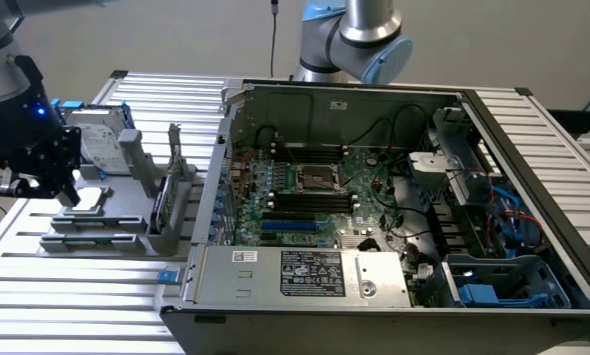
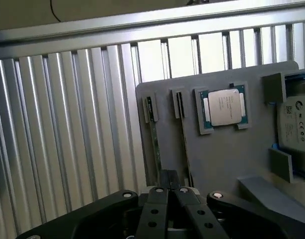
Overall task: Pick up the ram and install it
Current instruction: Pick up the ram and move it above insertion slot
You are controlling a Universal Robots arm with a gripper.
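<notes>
- My tool (image 2: 168, 180) is pinched fully narrow with nothing between its fingers. It hangs over the grey holder (image 2: 227, 159) on the slatted tabletop (image 2: 68, 124).
- The ram (image 2: 153, 137) stands on edge in a holder groove, not yet lifted. A second thin stick (image 2: 184, 134) stands just beside it, and in the wrist view my fingertips line up between the two.
- The processor chip (image 2: 224, 107) and hard drive (image 2: 296, 124) sit farther along the holder, and I want no contact with either.
- To do the reach well, I judge I must spread the fingers, centre over one stick only, and keep the pads parallel to its flat faces.
- Gripping near mid-length should stop it tilting in the groove.
- The black slots (image 1: 310, 201) in the open case (image 1: 531, 140) lie well apart, to the exterior view's right.
</notes>
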